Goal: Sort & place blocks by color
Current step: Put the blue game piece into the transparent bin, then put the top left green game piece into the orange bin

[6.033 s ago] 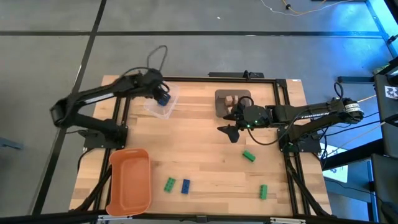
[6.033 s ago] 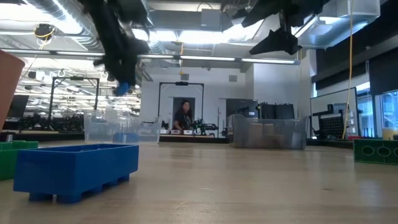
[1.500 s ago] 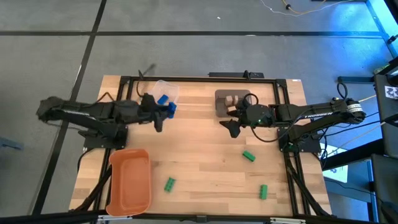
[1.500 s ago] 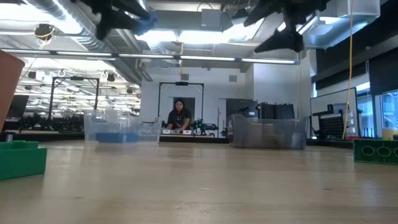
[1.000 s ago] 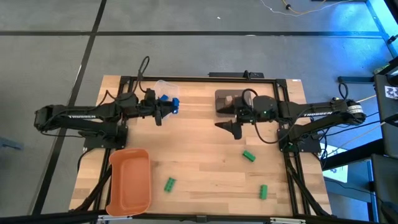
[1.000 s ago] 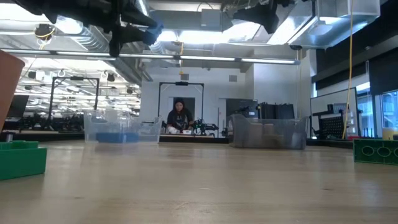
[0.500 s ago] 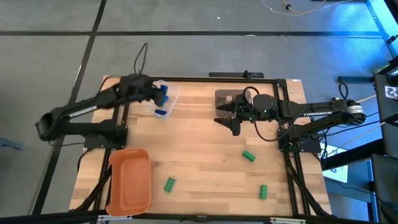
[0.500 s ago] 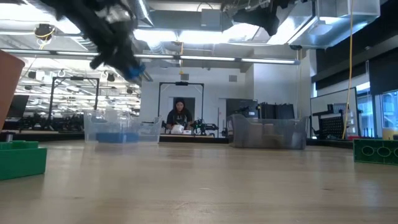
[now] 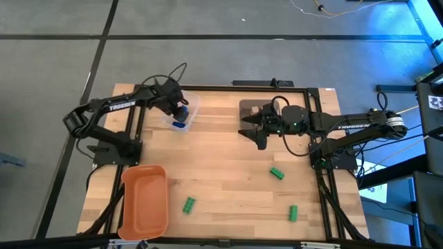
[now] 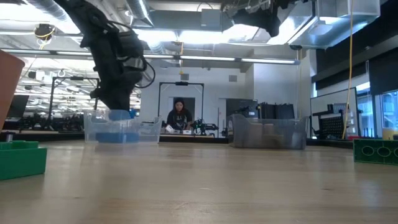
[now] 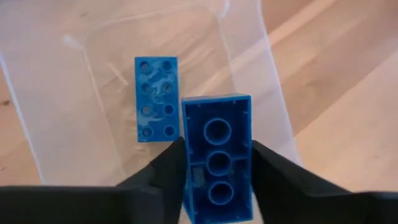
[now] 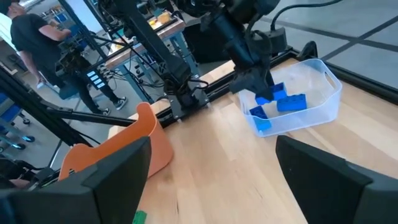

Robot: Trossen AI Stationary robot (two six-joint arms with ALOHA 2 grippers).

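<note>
My left gripper (image 9: 181,111) hangs over the clear tub (image 9: 181,117) near the table's far left edge, shut on a blue block (image 11: 217,158). Another blue block (image 11: 156,99) lies flat on the tub's floor. In the low view the held block (image 10: 118,114) sits just above the tub's rim. My right gripper (image 9: 257,135) is open, above the table beside the grey bin (image 9: 248,111), touching nothing. Three green blocks lie on the table (image 9: 277,173), (image 9: 188,205), (image 9: 293,213). Tan blocks are hidden by my right arm. My left gripper pinches the blue block by its two long sides (image 11: 186,168), one finger on each. The fingers come from above, pointing down, and lie along the block's length. The block is lifted clear over the tub, its hollow underside (image 11: 216,134) facing the wrist camera.
The orange tray (image 9: 145,200) stands at the near left corner. The table's middle is bare wood between the tub, the grey bin and the green blocks. In the low view a green block (image 10: 22,158) lies close on the left. A person stands far behind the table.
My left gripper, carrying the blue block, has come down close to the tub's rim.
</note>
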